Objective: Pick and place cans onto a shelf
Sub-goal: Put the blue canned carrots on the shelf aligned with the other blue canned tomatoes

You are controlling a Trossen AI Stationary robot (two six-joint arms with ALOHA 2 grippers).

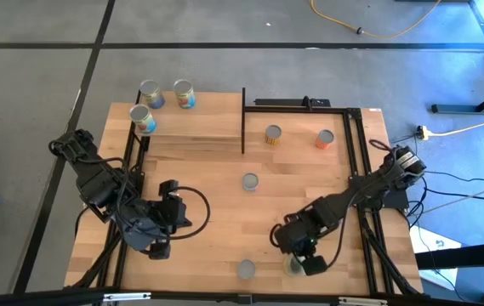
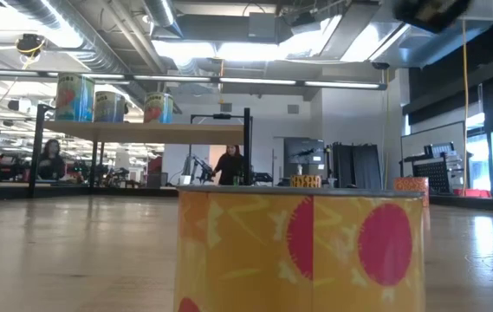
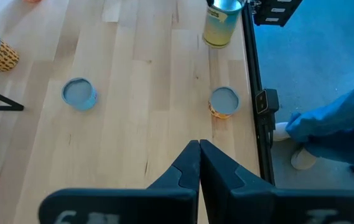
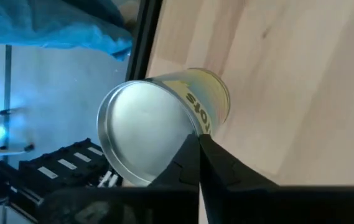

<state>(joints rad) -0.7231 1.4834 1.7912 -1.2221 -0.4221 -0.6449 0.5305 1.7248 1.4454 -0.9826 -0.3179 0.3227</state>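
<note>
The right claw (image 1: 310,262) hangs low over the near right part of the counter (image 1: 207,221), fingers pressed together and holding nothing; a yellow can (image 4: 164,118) sits just beside its tips at the counter's edge. The left claw (image 1: 158,248) waits over the near left, fingers also together and empty. Three cans (image 1: 150,93) stand on the shelf (image 1: 190,127) at the far left. Four more stand on the counter: a yellow-patterned can (image 1: 273,134) and an orange can (image 1: 325,138) far right, a blue can (image 1: 250,181) mid-counter, and a near can (image 1: 246,269).
</note>
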